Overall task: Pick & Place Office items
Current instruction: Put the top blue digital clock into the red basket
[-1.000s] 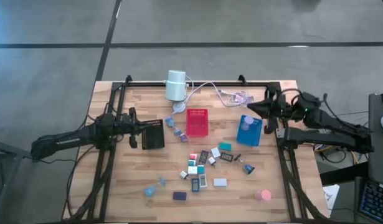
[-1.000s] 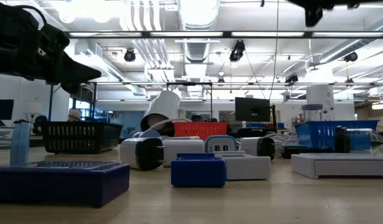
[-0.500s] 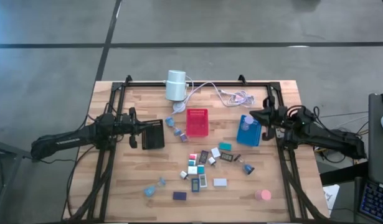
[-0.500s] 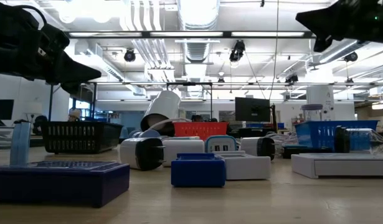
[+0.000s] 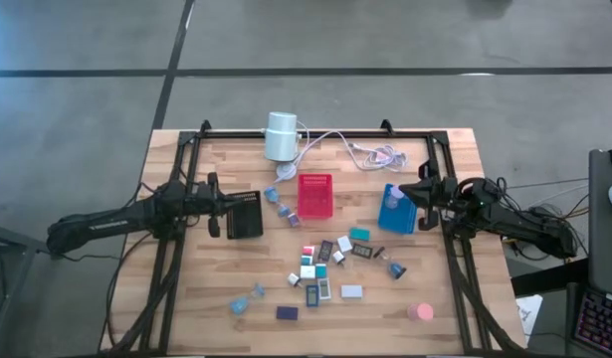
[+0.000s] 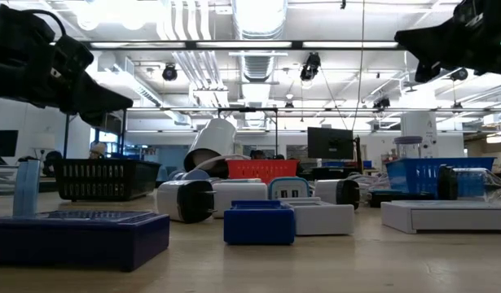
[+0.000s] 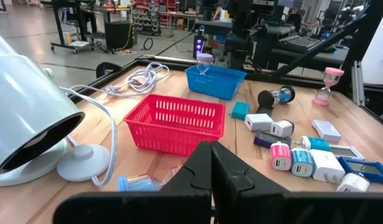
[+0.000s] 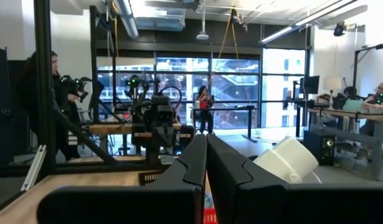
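Office items (image 5: 325, 267) lie loose on the table (image 5: 186, 298), most of them bunched in the middle below the red tray (image 5: 314, 195) — small white, teal, blue and dark blocks close together, some touching. A teal block (image 5: 360, 235) sits at the cluster's upper right, a white block (image 5: 352, 291) at its lower right, a dark blue block (image 5: 287, 312) alone nearer the front edge. A pink hourglass stands apart at the front right. Small light-blue pieces (image 5: 244, 301) lie front left, and a few more (image 5: 277, 200) sit between the red tray and the black tray (image 5: 244, 214).

From the left wrist, the cluster reads as white blocks (image 7: 260, 121), a pink-faced one (image 7: 280, 154) and a blue one (image 7: 301, 160) just past the red tray (image 7: 179, 123), with a pink hourglass (image 7: 327, 87) farther off. Low view: a blue block (image 6: 259, 222) in front, white blocks (image 6: 321, 216) behind it.

Blue tray (image 5: 398, 208) is at the right, holding a small hourglass with a purple cap. White cylinder (image 5: 281, 136) with its cable (image 5: 350, 145) lies at the back edge.

Left hand (image 5: 229, 212) — fingers together, holding nothing, at the black tray's left side. Right hand (image 5: 407, 193) — fingers together, empty, at the blue tray's right edge, raised off the table in the low view (image 6: 406, 37).
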### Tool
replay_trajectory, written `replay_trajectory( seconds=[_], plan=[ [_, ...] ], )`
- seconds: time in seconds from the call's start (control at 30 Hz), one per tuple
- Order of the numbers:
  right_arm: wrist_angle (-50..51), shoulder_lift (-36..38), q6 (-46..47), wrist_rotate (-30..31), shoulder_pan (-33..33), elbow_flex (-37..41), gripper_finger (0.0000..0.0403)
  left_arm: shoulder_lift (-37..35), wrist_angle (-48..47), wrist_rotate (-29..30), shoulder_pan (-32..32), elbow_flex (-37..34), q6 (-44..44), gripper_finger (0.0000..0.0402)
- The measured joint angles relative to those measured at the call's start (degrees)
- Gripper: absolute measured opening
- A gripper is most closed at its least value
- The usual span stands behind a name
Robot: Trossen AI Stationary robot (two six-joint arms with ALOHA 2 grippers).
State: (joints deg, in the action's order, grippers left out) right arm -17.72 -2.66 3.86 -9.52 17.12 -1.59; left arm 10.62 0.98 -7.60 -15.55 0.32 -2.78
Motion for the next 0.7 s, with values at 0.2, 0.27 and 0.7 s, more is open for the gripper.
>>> replay_trajectory(
  seconds=[0.2, 0.27, 0.7],
  plan=[
    [1.08, -0.02, -0.04, -0.10, 0.02, 0.65, 0.0008, 0.03, 0.01, 0.00, 0.02, 0.00, 0.01, 0.0000],
    [2.19, -0.01, -0.67, -0.12, 0.02, 1.10, 0.0008, 0.03, 0.01, 0.00, 0.02, 0.00, -0.01, 0.0000],
    [2.32, -0.55, -3.71, -1.51, 0.02, 1.08, 0.0008, 0.14, 0.33, 2.95, 0.01, -0.02, -2.37, 0.0000]
  ],
)
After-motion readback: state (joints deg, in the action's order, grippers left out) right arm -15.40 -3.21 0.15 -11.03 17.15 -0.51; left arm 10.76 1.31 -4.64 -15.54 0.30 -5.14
